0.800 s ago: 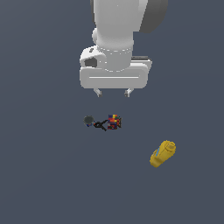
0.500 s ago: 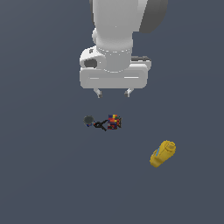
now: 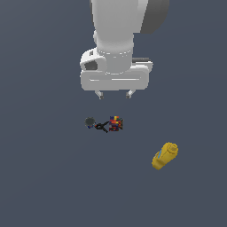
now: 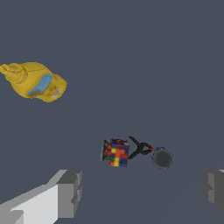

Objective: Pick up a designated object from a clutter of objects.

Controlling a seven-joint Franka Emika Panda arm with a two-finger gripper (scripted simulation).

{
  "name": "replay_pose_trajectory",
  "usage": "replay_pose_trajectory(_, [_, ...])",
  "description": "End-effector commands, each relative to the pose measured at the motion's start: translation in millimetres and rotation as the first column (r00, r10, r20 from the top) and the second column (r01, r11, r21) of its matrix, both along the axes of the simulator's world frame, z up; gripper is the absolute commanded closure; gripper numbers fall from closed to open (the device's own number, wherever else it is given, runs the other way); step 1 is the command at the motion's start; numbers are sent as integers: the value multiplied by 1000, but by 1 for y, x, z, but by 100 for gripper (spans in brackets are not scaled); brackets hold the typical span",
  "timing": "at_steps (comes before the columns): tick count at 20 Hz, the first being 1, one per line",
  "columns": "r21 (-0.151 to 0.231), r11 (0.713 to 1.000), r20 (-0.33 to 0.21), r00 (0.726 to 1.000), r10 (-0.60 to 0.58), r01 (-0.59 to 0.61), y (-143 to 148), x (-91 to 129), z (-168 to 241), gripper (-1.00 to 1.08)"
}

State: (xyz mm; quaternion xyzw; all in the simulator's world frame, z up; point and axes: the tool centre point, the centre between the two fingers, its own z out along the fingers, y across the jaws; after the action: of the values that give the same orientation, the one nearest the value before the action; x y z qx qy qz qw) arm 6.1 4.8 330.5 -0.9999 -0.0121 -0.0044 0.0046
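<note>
A flat dark grey floor [image 3: 44,177] carries the grey-topped can [image 3: 90,122], thin black piece [image 3: 102,126], multicoloured block [image 3: 116,123] and yellow bottle [image 3: 165,155].

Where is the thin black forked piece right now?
In the exterior view, the black forked piece lies below the open gripper, between the grey-topped can and the multicoloured block.

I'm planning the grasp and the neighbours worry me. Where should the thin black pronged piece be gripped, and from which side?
Judging from both views, the thin black pronged piece lies flat between the multicoloured block and grey-topped can, close to or touching both. Come straight down with the open gripper, closing across its narrow middle, fingers on the two free sides, not toward the neighbours.
</note>
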Motion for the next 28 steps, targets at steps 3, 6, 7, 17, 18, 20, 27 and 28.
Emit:
replay_pose_trajectory(3, [0,1000,0,1000,25,-25,-2,0,-5,-92])
replay_pose_trajectory(6, [-1,998,0,998,56,-56,-3,1,-11,-92])
replay_pose_trajectory(7, [-1,998,0,998,68,-68,-4,1,-14,-92])
replay_pose_trajectory(17, [-5,967,0,967,254,-254,-16,1,-51,-92])
replay_pose_trajectory(18, [-5,961,0,961,277,-277,-17,1,-55,-92])
replay_pose_trajectory(20, [-6,947,-1,947,321,-321,-20,1,-64,-92])
replay_pose_trajectory(27, [-8,883,-2,883,470,-470,-29,-3,-95,-92])
replay_pose_trajectory(28, [-8,872,-2,872,490,-490,-31,-3,-99,-92])
